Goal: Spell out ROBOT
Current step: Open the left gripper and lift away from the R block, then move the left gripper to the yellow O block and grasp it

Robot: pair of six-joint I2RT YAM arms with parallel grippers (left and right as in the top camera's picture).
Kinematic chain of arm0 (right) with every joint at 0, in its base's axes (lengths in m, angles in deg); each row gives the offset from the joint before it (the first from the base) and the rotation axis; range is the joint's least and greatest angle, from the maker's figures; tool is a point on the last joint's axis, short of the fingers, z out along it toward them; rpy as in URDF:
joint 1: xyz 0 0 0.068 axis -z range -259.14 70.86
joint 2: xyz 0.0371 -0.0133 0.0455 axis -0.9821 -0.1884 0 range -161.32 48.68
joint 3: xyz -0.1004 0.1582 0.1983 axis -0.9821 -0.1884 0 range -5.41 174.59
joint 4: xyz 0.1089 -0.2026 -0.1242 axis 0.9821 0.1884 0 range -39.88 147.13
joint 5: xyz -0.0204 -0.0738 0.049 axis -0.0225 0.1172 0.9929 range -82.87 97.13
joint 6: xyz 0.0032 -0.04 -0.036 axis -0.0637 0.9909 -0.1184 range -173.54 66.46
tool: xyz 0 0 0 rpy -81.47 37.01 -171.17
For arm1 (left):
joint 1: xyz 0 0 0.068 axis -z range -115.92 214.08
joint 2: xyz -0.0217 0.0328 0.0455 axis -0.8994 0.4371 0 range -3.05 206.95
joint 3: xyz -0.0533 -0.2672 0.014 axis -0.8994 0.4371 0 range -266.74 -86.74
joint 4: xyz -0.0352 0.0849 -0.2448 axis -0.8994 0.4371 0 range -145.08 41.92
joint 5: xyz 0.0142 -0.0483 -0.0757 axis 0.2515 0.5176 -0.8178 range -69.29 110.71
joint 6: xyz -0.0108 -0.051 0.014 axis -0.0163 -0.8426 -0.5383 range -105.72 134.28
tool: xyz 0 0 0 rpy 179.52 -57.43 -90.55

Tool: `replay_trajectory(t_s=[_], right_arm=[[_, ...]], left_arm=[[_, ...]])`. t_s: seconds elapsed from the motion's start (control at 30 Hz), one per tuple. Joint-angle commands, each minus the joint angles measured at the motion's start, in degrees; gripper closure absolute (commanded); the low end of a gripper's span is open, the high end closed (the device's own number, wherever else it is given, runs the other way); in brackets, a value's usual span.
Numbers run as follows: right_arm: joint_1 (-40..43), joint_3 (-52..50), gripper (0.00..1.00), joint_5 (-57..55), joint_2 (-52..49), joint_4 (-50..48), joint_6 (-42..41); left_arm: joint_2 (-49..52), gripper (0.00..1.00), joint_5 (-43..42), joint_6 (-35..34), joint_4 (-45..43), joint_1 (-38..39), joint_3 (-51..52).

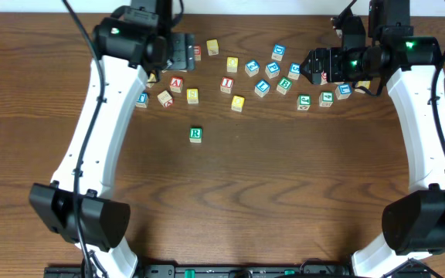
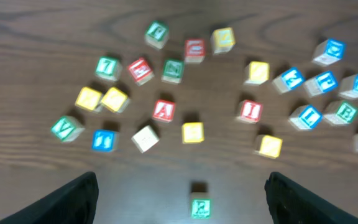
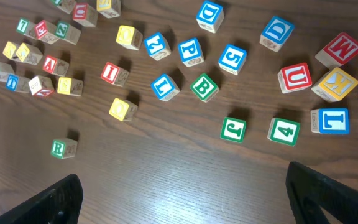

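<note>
You find the green R block (image 1: 195, 134) alone near the centre of the overhead frame, on the wooden table (image 1: 284, 193), below the scattered letter blocks (image 1: 232, 64) across the upper middle. The green B block (image 3: 202, 86) sits mid-frame in the right wrist view. Left gripper (image 2: 180, 186): fingers spread wide, holding nothing. Right gripper (image 3: 182, 180): likewise spread, empty

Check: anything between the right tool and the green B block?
Yes: other blocks between right tool and green B block. A blue block sits close beside it, possibly crowding a finger.
</note>
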Motion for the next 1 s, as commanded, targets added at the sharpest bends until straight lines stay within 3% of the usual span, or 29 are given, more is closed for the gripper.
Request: replay_trajectory(t_s=[0.0,0.2,0.33,0.47,0.97], right_arm=[[0.2,1.3,0.01,0.5,-0.3,0.1,0.3],[0.2,1.3,0.01,0.5,-0.3,0.1,0.3],[0.2,1.3,0.01,0.5,-0.3,0.1,0.3],[0.2,1.3,0.01,0.5,-0.3,0.1,0.3],[0.2,1.3,0.01,0.5,-0.3,0.1,0.3]], left_arm=[[1.6,0.15,-0.2,-3.4,-2.6,1.5,-0.4],[4.6,0.15,-1.0,-3.2,-9.8,4.0,-0.4],[7.8,0.16,-1.2,-3.4,-8.0,6.2,-0.4],[11.3,0.25,-1.2,-4.0,-5.5,8.6,-0.4],[22.2,0.29,-0.7,-13.6,-4.9,13.4,-0.4]])
